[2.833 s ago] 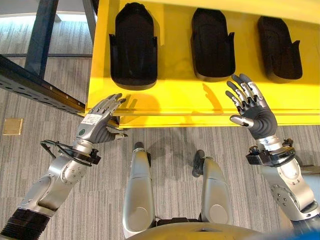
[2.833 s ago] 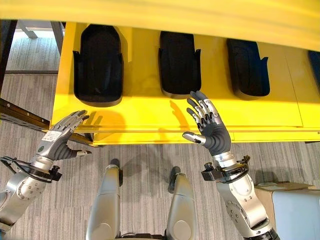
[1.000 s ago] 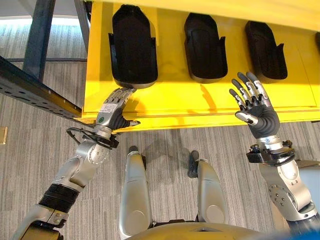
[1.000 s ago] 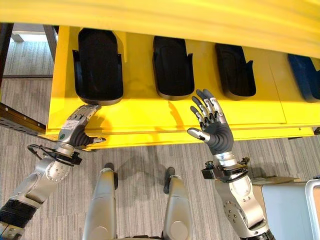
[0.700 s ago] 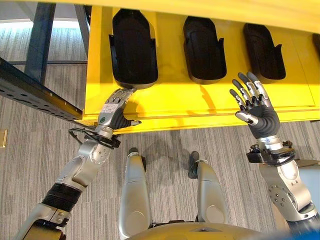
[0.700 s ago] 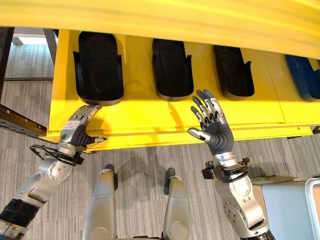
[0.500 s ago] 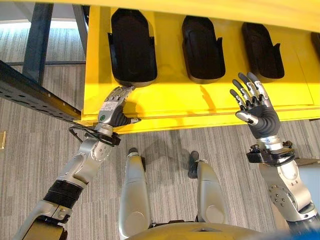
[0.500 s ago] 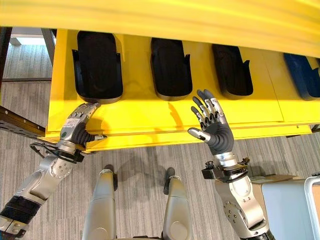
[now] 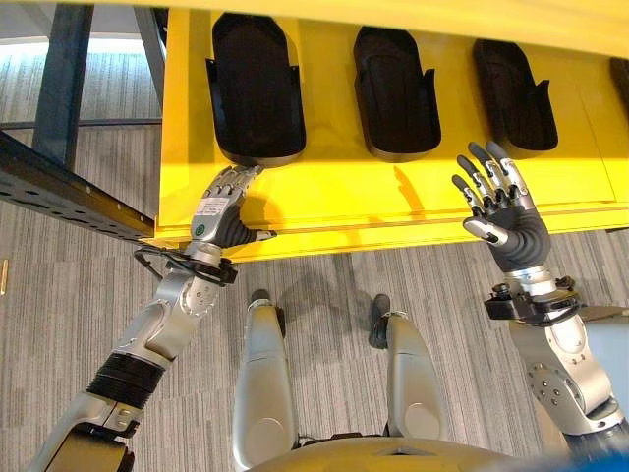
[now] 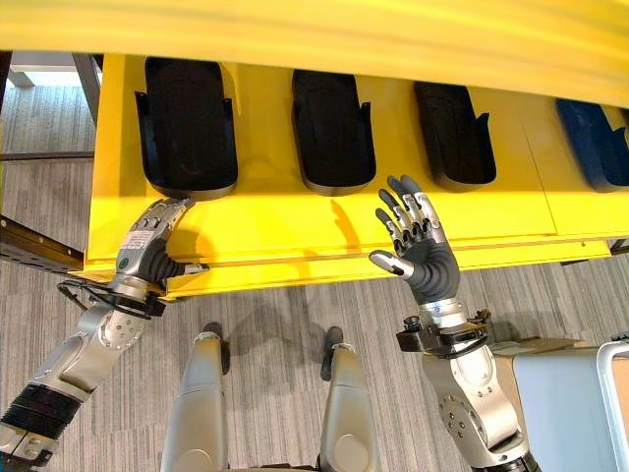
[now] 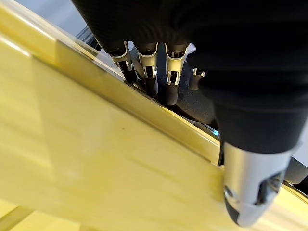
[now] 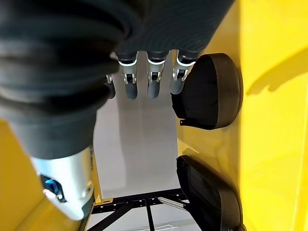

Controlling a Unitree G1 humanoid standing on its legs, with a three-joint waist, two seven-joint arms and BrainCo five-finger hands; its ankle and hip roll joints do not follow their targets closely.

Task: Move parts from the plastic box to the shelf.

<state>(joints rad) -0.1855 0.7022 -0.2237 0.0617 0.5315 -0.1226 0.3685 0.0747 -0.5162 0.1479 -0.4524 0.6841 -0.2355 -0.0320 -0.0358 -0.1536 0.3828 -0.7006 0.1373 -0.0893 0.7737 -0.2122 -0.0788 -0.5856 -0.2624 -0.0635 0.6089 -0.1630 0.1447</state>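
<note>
Closest in, the left robot hand (image 9: 224, 208) lies flat on the front edge of the bright yellow shelf (image 9: 393, 192), fingers straight and holding nothing — fingertips just reaching the leftmost black moulded plastic part (image 9: 254, 87). The right robot hand (image 9: 501, 211) hovers over the shelf's front edge too, fingers spread, empty. Further back, two more black parts (image 9: 395, 93) sit in a row on the shelf, well apart.

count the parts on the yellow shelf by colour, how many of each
black parts: 3
blue parts: 1, cut off at the view's right edge
total: 4 parts on the yellow shelf
</note>
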